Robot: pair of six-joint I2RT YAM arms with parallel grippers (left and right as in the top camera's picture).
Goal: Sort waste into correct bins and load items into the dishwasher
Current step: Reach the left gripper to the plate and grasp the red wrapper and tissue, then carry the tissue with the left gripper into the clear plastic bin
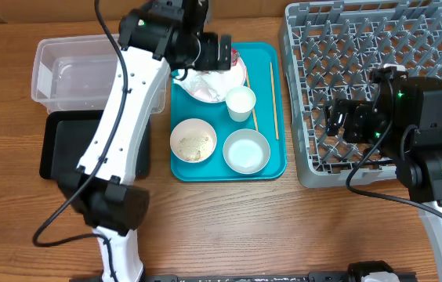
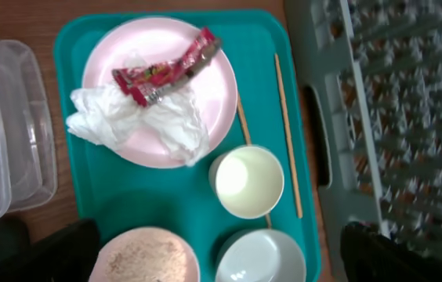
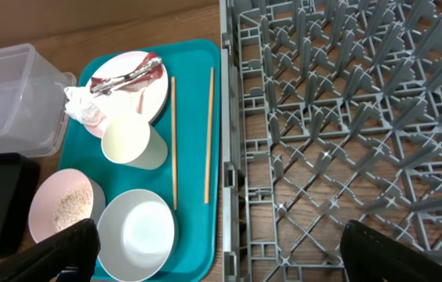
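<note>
On teal tray point(image 2: 115, 196): pale pink plate point(image 2: 127, 47) bearing crumpled napkin point(image 2: 135, 117) and red wrapper point(image 2: 166, 72); cup point(image 2: 246, 182), bowl point(image 2: 262, 260), rice-scrap dish point(image 2: 143, 260), chopsticks point(image 2: 288, 133). Clear tub point(image 1: 48, 47), black tray point(image 1: 60, 149), dish rack point(image 1: 346, 47) on bench point(image 1: 284, 227). Left pincer point(image 2: 213, 254), right pincer point(image 3: 229, 254): spread.

A teal tray point(image 1: 262, 55) with a raised rim and rounded corners lies flat on the brown wood-grain surface point(image 1: 284, 227). It sits about midway across the surface, nearer the far edge than the near one. Its long sides run from near to far.
</note>
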